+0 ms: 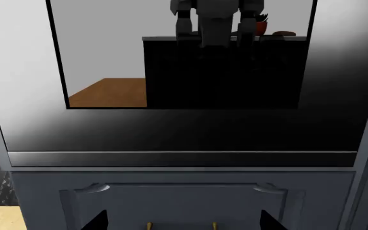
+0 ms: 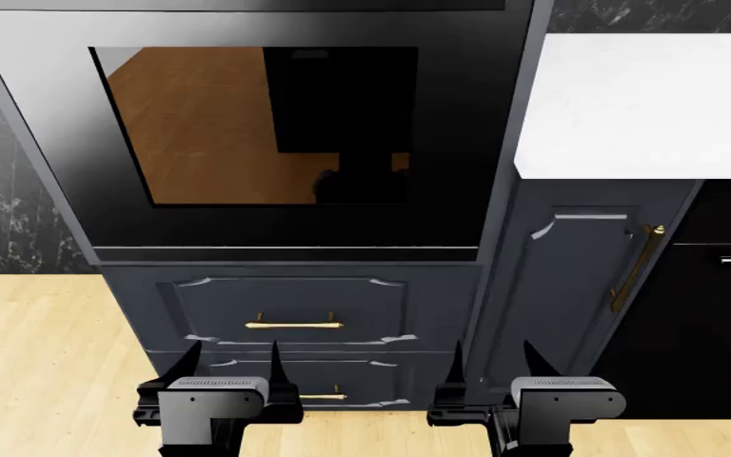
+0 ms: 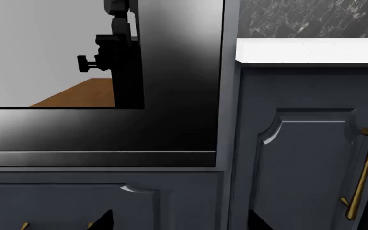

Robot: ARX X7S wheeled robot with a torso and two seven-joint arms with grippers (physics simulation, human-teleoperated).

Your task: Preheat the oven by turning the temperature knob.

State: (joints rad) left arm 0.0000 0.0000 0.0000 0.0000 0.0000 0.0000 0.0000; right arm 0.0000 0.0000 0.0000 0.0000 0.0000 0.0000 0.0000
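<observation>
Facing the oven, built in directly ahead above 2 drawers | left pincer and right pincer both spread open, empty, low | knob not in view; risk: blind upward reach striking glass.

The oven stood built into a tall cabinet column, its glass window filling most of the door. Directly below it sat an upper drawer with a lower drawer beneath that. To the right of the column, a countertop lay over a cabinet door, whose upright handle was at its right edge. Further right was another appliance front. The left gripper hung before the lower drawer and the right gripper before the cabinet door, both apart from the fronts.
</observation>
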